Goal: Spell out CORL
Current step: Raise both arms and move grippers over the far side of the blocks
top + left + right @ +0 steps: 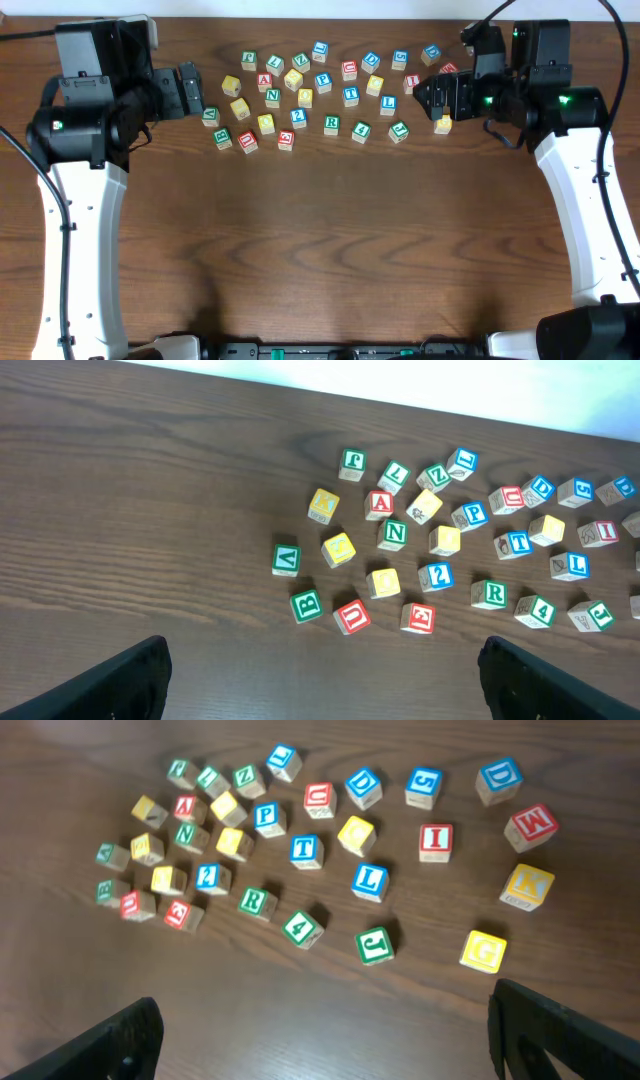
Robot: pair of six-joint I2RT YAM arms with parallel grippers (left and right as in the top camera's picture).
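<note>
Scattered wooden letter cubes lie at the far middle of the table. The white cube with a green R sits in the front row. The white cube with a blue L is to its right. A yellow-topped cube lies just behind the L, and another yellow-topped one sits in the left part; their letters are too faint to read. My left gripper is open at the cluster's left edge. My right gripper is open at its right edge. Neither holds anything.
Several other letter cubes crowd round these. A yellow G cube lies right by the right gripper, and a green A cube by the left one. Bare wood fills the near half of the table.
</note>
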